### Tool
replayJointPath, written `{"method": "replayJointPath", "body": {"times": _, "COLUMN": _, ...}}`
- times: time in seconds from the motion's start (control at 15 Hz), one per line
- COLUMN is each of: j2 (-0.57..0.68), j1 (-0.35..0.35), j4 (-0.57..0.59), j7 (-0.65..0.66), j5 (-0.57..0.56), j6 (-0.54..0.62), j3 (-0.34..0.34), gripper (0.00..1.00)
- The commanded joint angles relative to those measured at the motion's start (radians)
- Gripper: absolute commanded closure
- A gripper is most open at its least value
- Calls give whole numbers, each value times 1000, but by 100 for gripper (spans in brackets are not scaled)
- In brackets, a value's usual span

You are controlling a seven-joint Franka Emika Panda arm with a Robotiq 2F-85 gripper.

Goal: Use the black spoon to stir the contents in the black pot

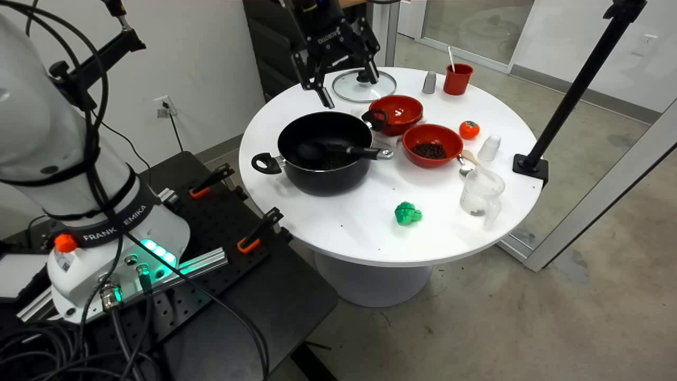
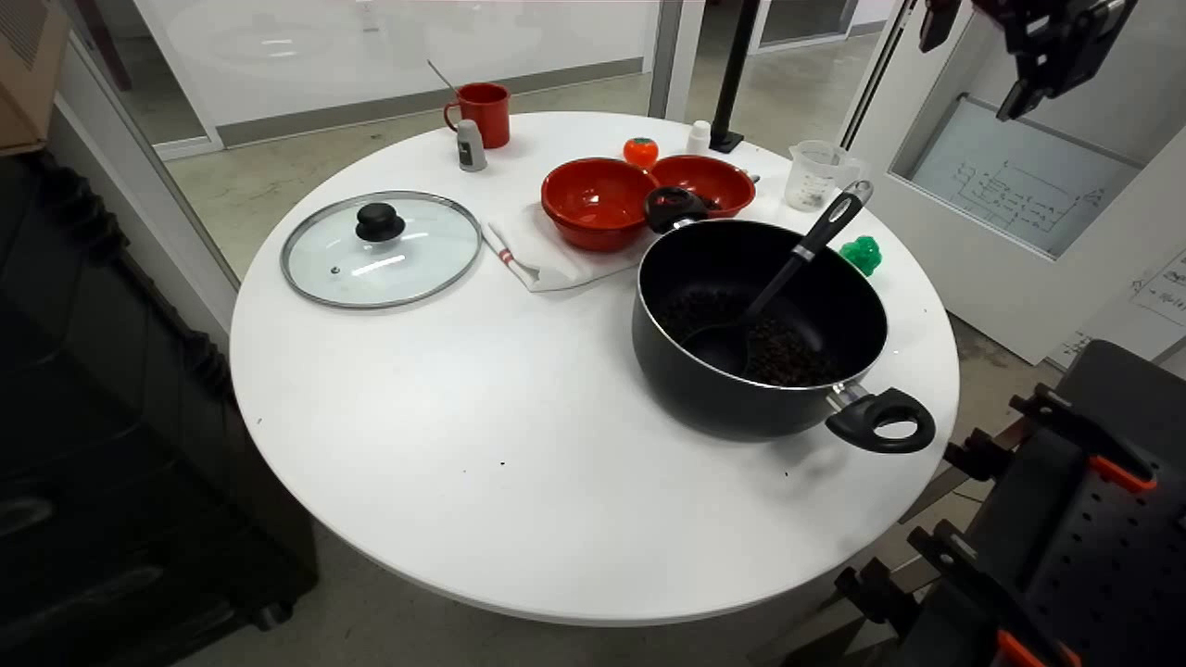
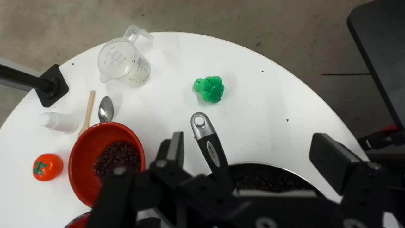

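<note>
The black pot [image 1: 328,182] stands on the white round table, with dark beans [image 2: 788,357] in its bottom. It also shows in an exterior view [image 2: 723,408]; the wrist view shows only part of its inside [image 3: 269,180]. The black spoon [image 2: 804,248] has a silver handle end. Its bowl rests among the beans and its handle leans over the rim, also seen in an exterior view [image 1: 365,152] and the wrist view [image 3: 212,152]. My gripper [image 1: 350,89] is open and empty, above the pot and spoon. In the wrist view [image 3: 248,142] the handle appears between the fingers, nearer the left one, untouched.
Two red bowls [image 1: 399,119] [image 1: 444,137] stand beside the pot, one holding beans. A glass lid [image 2: 389,269], red cup [image 1: 457,82], tomato [image 3: 47,167], measuring cup [image 3: 121,61] and green toy vegetable [image 3: 210,89] stand around. A black pole [image 1: 560,100] rises at the table edge.
</note>
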Motion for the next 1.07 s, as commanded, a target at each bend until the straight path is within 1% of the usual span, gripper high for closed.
{"method": "replayJointPath", "body": {"times": 0.0, "j2": 95, "j1": 19, "j4": 13, "j7": 33, "j5": -97, "j6": 20, "j3": 5, "gripper": 0}}
{"method": "replayJointPath", "body": {"times": 0.2, "j2": 161, "j1": 25, "j4": 28, "j7": 14, "j5": -116, "j6": 14, "j3": -3, "gripper": 0}}
{"method": "replayJointPath", "body": {"times": 0.53, "j2": 248, "j1": 13, "j4": 68, "j7": -16, "j5": -147, "j6": 16, "j3": -11, "gripper": 0}}
{"method": "replayJointPath", "body": {"times": 0.73, "j2": 299, "j1": 3, "j4": 102, "j7": -44, "j5": -170, "j6": 46, "j3": -18, "gripper": 0}}
{"method": "replayJointPath", "body": {"times": 0.87, "j2": 328, "j1": -1, "j4": 126, "j7": -45, "j5": -163, "j6": 74, "j3": -17, "gripper": 0}}
{"method": "replayJointPath", "body": {"times": 0.93, "j2": 283, "j1": 6, "j4": 88, "j7": -26, "j5": -145, "j6": 36, "j3": -8, "gripper": 0}}
{"method": "replayJointPath", "body": {"times": 1.0, "j2": 293, "j1": 4, "j4": 95, "j7": -26, "j5": -144, "j6": 39, "j3": -7, "gripper": 0}}
